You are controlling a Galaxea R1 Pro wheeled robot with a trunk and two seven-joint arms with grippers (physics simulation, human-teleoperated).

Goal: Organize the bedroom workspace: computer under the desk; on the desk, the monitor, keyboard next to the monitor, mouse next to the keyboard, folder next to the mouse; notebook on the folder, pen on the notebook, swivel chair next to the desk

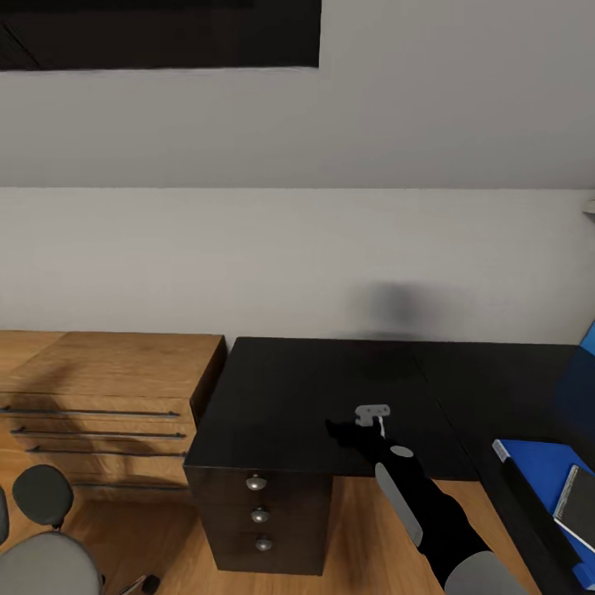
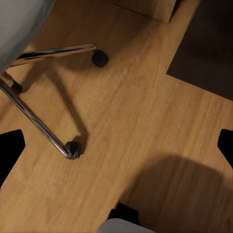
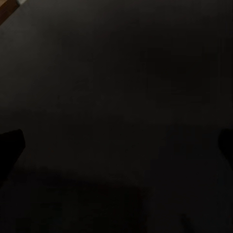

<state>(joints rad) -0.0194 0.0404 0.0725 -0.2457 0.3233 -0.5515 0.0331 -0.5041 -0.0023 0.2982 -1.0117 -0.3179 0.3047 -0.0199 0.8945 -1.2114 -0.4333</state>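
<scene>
**Reaching over the desk with the right arm, stack waiting off to the side**

Standing beside the rig, largest item first: the desk (image 1: 330, 397), glossy black, lies directly beneath the right gripper (image 1: 364, 423), its knobbed drawer unit (image 1: 260, 516) below and nearer the robot. A light wooden dresser (image 1: 107, 372) abuts the desk on the hand's left. The swivel chair (image 1: 45, 545) sits on the floor well off to the left, by the left gripper (image 2: 116, 145), whose dark finger tips sit wide apart above bare wood floor (image 2: 145, 121) and the chrome base.

Folder (image 1: 541, 467), bright blue, rests on the desk wing well to the right of the right hand; the notebook (image 1: 578, 504) lies on top of it.

Right hand state: fingertips at both edges of its wrist view, spread, nothing between them.

Handling judgement: folder likely light, thin, somewhat flexible, slick on gloss; pinch a free edge. Notebook stiffer; take it by its long edge.
</scene>
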